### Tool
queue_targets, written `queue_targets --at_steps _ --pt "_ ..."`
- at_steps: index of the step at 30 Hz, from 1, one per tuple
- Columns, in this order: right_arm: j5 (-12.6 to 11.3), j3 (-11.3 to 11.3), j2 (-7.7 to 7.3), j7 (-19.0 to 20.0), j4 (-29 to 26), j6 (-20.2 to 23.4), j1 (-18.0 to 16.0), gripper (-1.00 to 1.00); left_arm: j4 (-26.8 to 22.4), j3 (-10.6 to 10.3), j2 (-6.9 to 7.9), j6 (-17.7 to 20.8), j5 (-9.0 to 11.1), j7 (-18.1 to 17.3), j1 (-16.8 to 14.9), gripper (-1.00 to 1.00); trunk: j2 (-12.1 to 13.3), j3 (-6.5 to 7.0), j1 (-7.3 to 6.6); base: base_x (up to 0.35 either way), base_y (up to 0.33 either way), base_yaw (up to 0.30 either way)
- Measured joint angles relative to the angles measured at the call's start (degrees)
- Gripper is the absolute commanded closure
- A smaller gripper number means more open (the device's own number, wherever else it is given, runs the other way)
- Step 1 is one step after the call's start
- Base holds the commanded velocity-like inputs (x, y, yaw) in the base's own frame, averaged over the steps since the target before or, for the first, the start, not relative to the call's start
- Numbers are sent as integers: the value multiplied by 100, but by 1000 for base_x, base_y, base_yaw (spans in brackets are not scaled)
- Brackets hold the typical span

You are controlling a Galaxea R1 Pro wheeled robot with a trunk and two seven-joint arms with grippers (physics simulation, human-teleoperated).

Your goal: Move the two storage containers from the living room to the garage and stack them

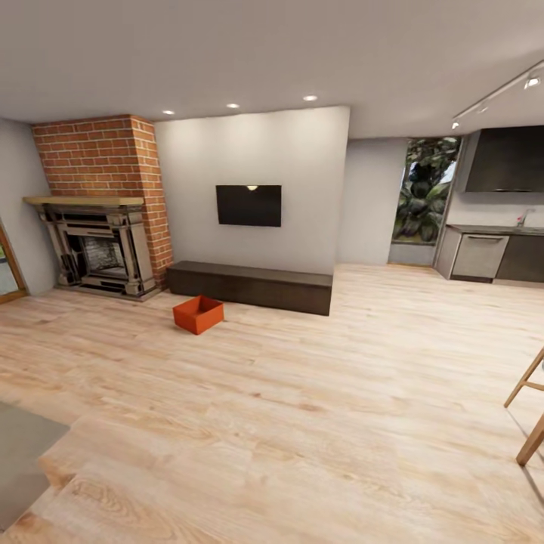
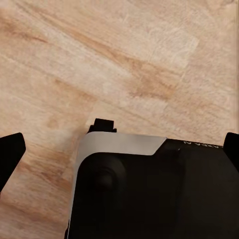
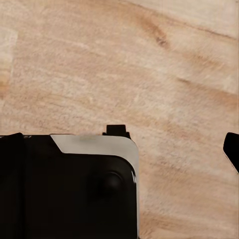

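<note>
Container on the living-room floor

Orange-red open rectangular storage container sits on the light wood-plank floor, far left, just before the long dark low bench, right of the brick fireplace. Left gripper and right gripper each have fingers spread apart over planks, holding nothing.

A wide stretch of bare wood-plank floor lies open all the way to the orange-red storage container, which sits alone with free floor on every near side. Just behind it a long dark low bench runs along the wall, with the brick fireplace off to the left. A grey rug corner edges in at the near left, and wooden chair legs stand at the far right.
</note>
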Motion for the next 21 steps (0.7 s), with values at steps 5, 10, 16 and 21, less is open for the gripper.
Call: queue_targets --at_steps 5,10,16,21 --pt "9 -2 2 3 0 0 1 -100 0 0 0 0 0 1 0 -100 0 0 0 321 -1 0" --pt "10 -2 7 3 0 0 0 -100 0 0 2 0 0 3 0 -100 0 0 0 321 0 0" --pt "6 -9 1 10 0 -2 1 -100 0 0 0 14 0 1 0 -100 0 0 0 321 0 0" --pt "-1 -10 1 38 0 0 0 -100 0 0 0 17 0 -2 0 -100 0 0 0 321 0 0"
